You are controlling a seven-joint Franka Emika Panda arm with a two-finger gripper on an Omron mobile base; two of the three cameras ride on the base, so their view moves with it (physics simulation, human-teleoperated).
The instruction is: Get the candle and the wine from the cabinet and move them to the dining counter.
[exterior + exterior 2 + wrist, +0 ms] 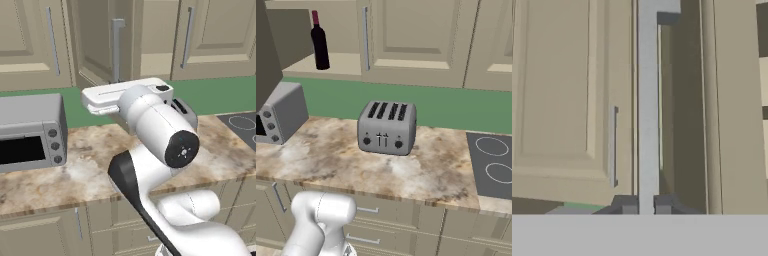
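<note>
**Robot end effector clamped on a cabinet door handle**

In the hand view, the end effector [646,205] sits with its two dark fingertips [628,206] pressed on either side of a vertical silver bar handle [647,110], grasping it near its lower end. The handle belongs to a beige panelled door of the cabinet [567,100], which stands swung partly open.

In the left base view, the white arm [160,135] reaches up over a marbled counter [75,175] toward that handle. A grey toaster oven [30,132] stands on the counter at the left.

In the right base view, a silver four-slot toaster [387,127] sits on the counter before a green backsplash [446,105]. Farthest back, the wine [319,42] stands upright on the open cabinet's shelf [338,65].
</note>
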